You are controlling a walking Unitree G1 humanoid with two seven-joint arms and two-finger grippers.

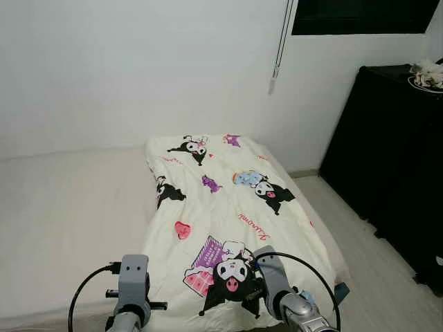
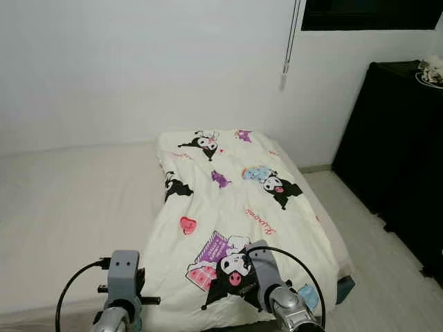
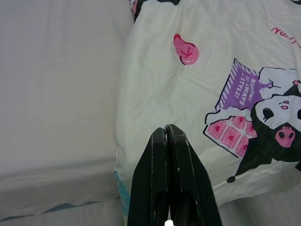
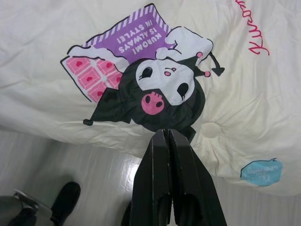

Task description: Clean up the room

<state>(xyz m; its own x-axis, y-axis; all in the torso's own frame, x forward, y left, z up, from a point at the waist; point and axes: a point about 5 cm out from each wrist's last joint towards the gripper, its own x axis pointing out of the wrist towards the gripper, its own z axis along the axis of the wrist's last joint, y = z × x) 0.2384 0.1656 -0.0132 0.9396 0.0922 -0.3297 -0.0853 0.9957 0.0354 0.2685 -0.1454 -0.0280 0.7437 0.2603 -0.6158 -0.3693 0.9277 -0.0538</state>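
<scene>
Step in hand: bed-making. The quilt [image 1: 228,207] lies spread over the bed's [image 1: 62,221] right half. Left gripper [image 3: 168,136] and right gripper [image 4: 164,139] hover at its near edge, fingers together. Next: open, then grasp the hem.

Head pair looks down the blanket [image 1: 228,207]; both wrist cameras face its near edge

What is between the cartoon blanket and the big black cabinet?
Just bare pale floor lies between the blanket and the black cabinet, seen in both eye views.
</scene>
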